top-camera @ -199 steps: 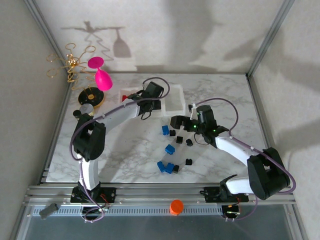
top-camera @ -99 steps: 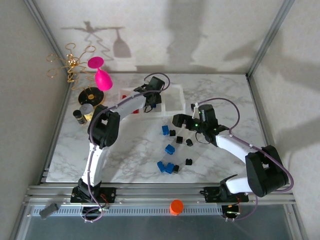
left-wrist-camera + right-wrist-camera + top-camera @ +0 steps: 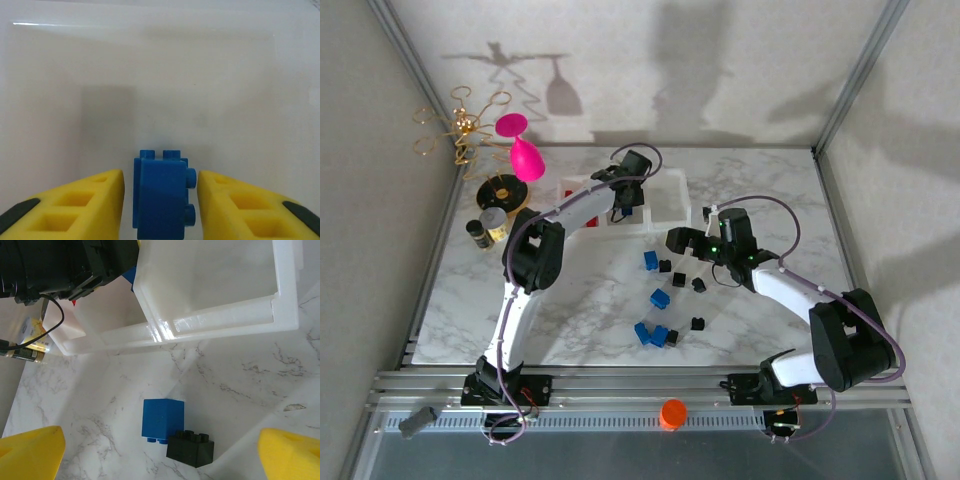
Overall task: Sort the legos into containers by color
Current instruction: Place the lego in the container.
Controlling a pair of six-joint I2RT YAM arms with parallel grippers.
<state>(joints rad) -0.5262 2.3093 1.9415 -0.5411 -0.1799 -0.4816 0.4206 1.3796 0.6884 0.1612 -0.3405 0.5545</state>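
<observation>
My left gripper (image 3: 625, 205) hangs over the middle bin of the containers (image 3: 665, 205). In the left wrist view a blue lego (image 3: 161, 197) stands between the yellow fingers (image 3: 95, 195) with a thin gap on each side, above the white bin floor (image 3: 200, 75); the gripper (image 3: 161, 180) is open. Red legos (image 3: 570, 194) lie in the left bin. My right gripper (image 3: 672, 243) stands wide open over a blue lego (image 3: 162, 419) and a black lego (image 3: 190, 448) that touch on the table, just in front of the containers (image 3: 225, 305).
More blue legos (image 3: 660, 298) (image 3: 650, 334) and black legos (image 3: 699, 285) (image 3: 698, 324) lie scattered mid-table. A pink goblet (image 3: 525, 155), a gold wire stand (image 3: 465, 125) and a small jar (image 3: 480, 230) stand at the back left. An orange cap (image 3: 672, 412) sits on the front rail.
The left arm stretched further back, carrying the blue lego over the middle bin, and its jaws have parted from the brick. The right gripper drifted slightly right.
</observation>
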